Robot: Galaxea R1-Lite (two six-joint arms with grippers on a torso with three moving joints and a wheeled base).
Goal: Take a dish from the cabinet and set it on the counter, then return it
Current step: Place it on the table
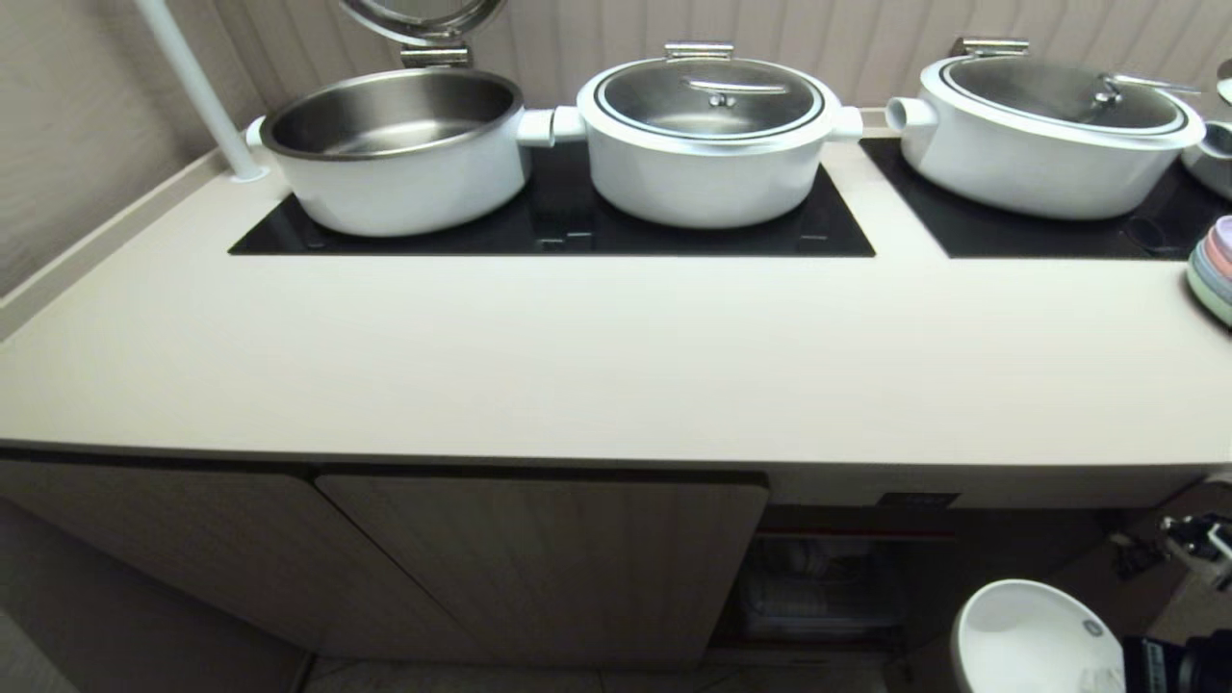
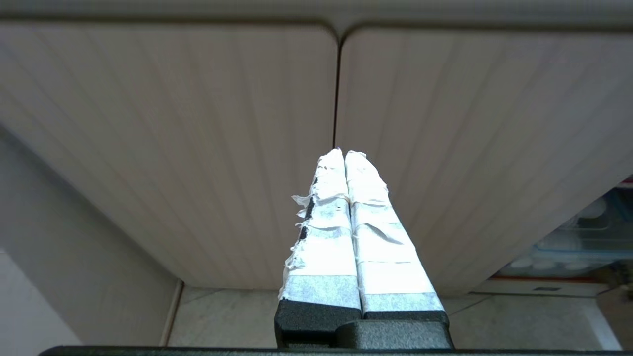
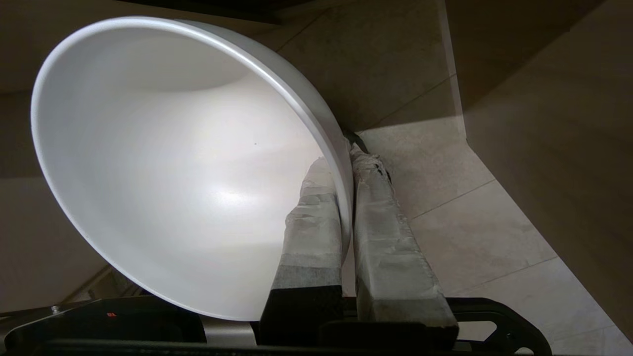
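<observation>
Dish (image 3: 163,163): small, round, plain white bowl, smooth inside, thin rim catching light, one tiny dark speck on the inner wall. In the head view the dish (image 1: 1035,635) is hanging low at the right, below the counter (image 1: 577,366) edge and in front of the open cabinet (image 1: 828,577) bay, its mouth tilting up and leftward; a small grey mark is showing inside its rim.

Right gripper (image 3: 346,163): taped fingers are pinching the dish's rim, one finger inside the bowl, the other outside against the wall. Only the dark body of this arm is showing at the head view's lower right corner.

Left gripper (image 2: 343,153): white-taped fingers are lying pressed together, holding nothing, pointing at the seam between two closed ribbed doors (image 2: 198,138).

Hard to make out: the cabinet's open bay is sitting in shadow, with a red shelf edge and pale stacked ware showing only dimly. The dish's foot is not showing in any view. A stack of pastel plates (image 1: 1215,269) is being cut off at the counter's right edge. Four white pots (image 1: 703,144) are sitting on the black cooktop panels; the leftmost one's lid is standing open and running off the top.
</observation>
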